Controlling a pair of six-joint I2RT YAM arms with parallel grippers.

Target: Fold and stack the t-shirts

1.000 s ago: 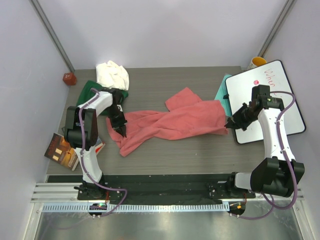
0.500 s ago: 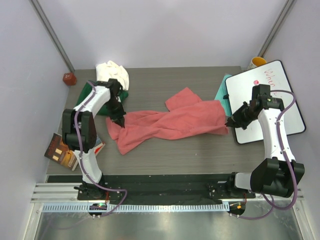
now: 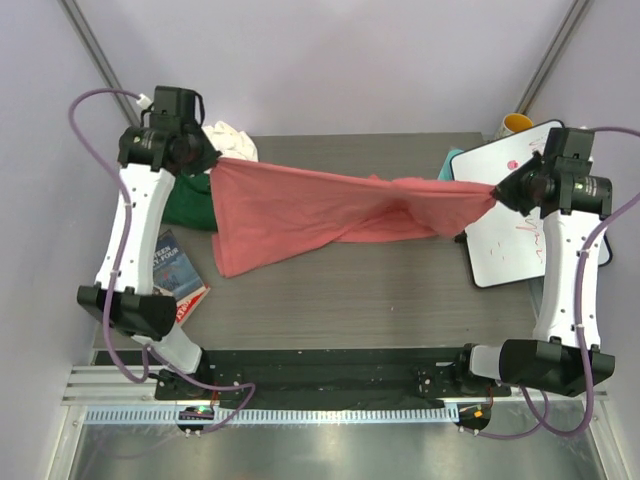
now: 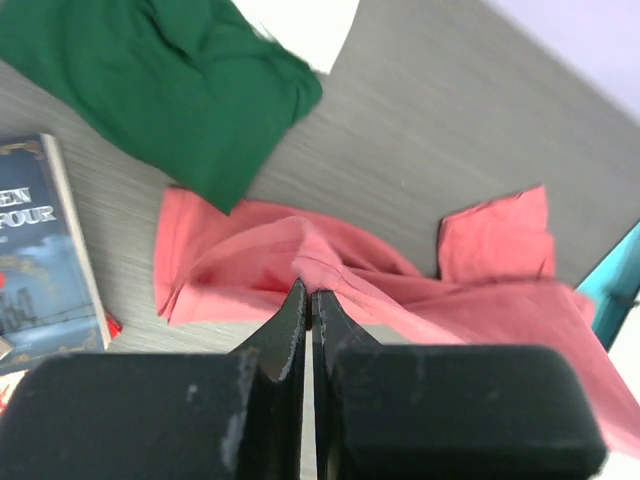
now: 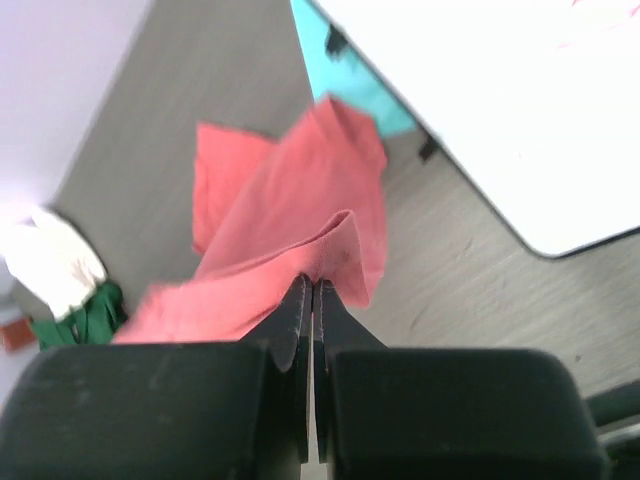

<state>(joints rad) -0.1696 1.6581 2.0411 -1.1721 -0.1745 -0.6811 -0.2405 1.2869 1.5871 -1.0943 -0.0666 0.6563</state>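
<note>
- Pink shirt (image 3: 300, 205) hangs stretched over the bench (image 3: 330, 300), 10 to 3 o'clock.
- My left fingers (image 4: 308, 298) and right fingers (image 5: 308, 288) each clench an end.
- Green shirt (image 3: 190, 208) lies at 9 o'clock.

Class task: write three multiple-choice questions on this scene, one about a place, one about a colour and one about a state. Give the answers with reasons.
1. Where does the dark green shirt lie?
A. at the table's left side
B. at its right side
C. in its middle

2. What colour is the taut shirt?
A. cream-white
B. dark green
C. salmon-pink

3. How are the left hand and the right hand?
A. both shut on the taut shirt
B. both open
C. one open, one shut

Answers:
1 A: the top view shows it by the left arm.
2 C: the cloth spanning the table is pink.
3 A: each wrist view shows fingers pinched on pink cloth.
</note>
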